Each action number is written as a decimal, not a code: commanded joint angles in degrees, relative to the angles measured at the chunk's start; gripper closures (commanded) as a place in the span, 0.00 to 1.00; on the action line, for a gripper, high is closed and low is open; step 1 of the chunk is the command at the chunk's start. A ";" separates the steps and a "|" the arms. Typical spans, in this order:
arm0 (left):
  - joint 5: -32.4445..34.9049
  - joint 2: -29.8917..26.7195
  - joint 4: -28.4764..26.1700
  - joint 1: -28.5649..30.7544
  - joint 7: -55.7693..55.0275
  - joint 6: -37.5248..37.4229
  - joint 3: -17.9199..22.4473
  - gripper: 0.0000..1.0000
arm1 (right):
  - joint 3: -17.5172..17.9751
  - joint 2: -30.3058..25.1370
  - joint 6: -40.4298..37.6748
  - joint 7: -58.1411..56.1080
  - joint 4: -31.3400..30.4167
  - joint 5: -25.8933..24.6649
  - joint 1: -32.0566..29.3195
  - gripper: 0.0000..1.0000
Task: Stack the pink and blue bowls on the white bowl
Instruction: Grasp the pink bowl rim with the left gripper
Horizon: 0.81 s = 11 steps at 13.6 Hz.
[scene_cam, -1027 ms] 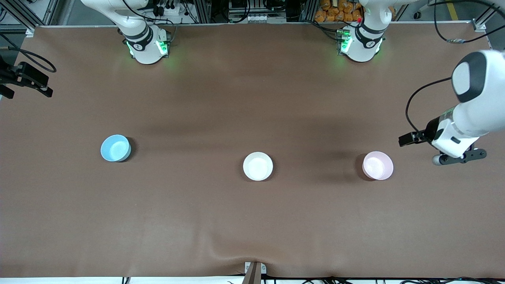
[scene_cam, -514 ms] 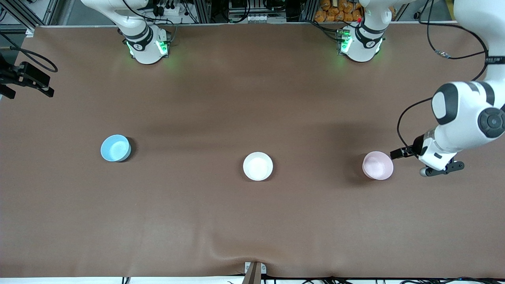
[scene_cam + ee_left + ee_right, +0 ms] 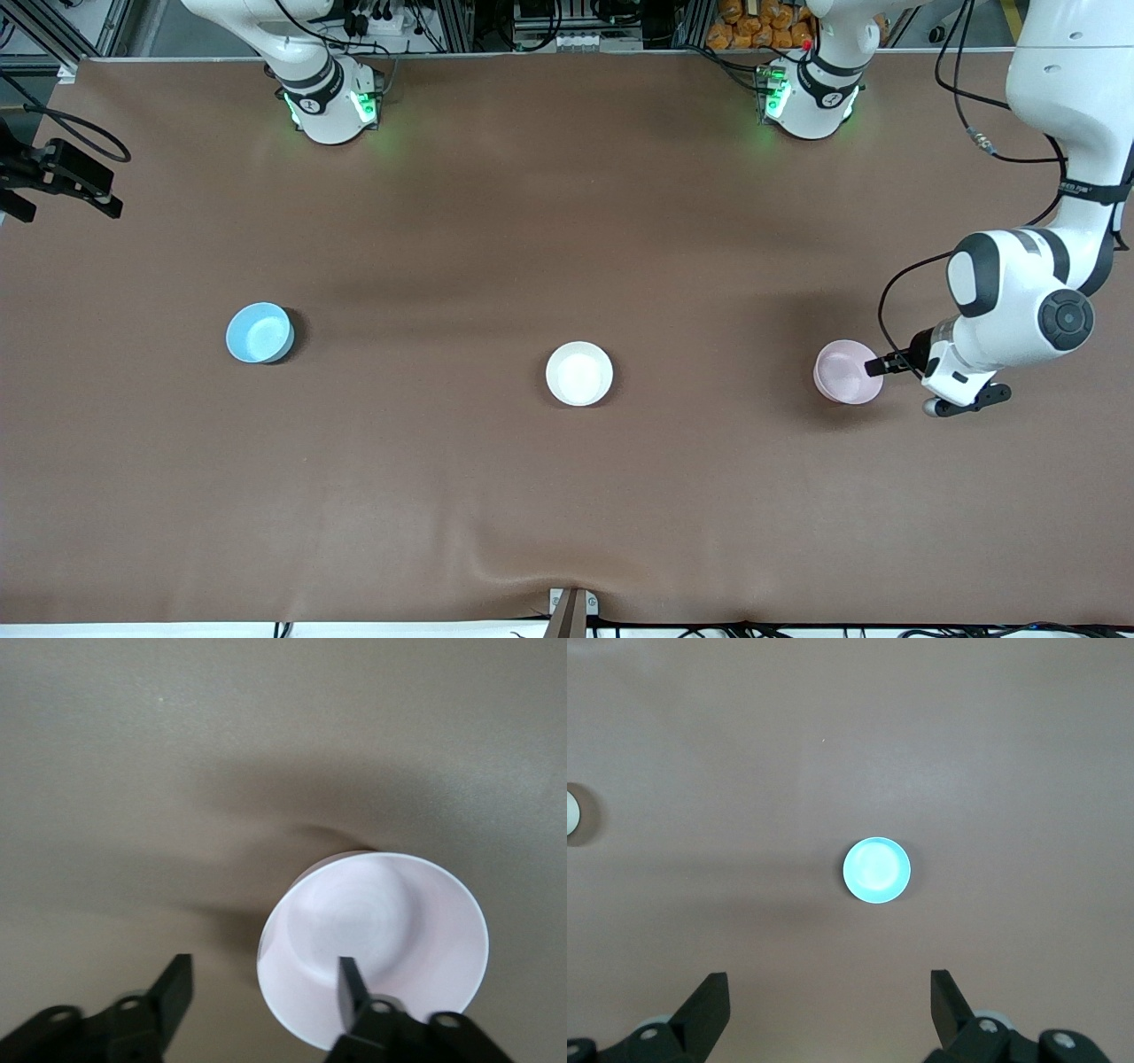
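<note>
Three bowls sit in a row on the brown table. The blue bowl lies toward the right arm's end, the white bowl in the middle, and the pink bowl toward the left arm's end. My left gripper is low at the pink bowl's rim. In the left wrist view the left gripper is open and straddles the rim of the pink bowl, one finger over the inside, the other outside. My right gripper is open, high over the table near the blue bowl.
The brown mat covers the whole table. Both arm bases stand along the edge farthest from the front camera. A black device with a cable juts in at the right arm's end. A small bracket sits at the nearest edge.
The left arm has swung in from the table's end and come down, bringing its gripper to the pink bowl's rim. The bowls and the right arm have not moved.
</note>
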 commanded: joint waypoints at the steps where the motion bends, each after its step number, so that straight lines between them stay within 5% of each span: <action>1: -0.84 2.28 1.91 0.71 0.39 0.07 -0.38 0.47 | -0.05 -0.06 -0.15 0.90 0.09 -0.09 0.16 0.00; 3: -0.84 2.99 2.01 0.71 0.39 0.07 -0.38 0.65 | -0.05 -0.06 -0.06 0.81 0.09 -0.09 0.07 0.00; 5: -1.02 3.26 1.92 0.89 0.57 0.07 -0.38 0.99 | -0.14 -0.06 -0.06 0.81 0.09 -0.09 0.07 0.00; 11: -1.02 -1.56 1.92 0.54 1.27 -5.09 -0.73 1.00 | -0.14 -0.06 0.03 0.81 0.09 -0.09 0.07 0.00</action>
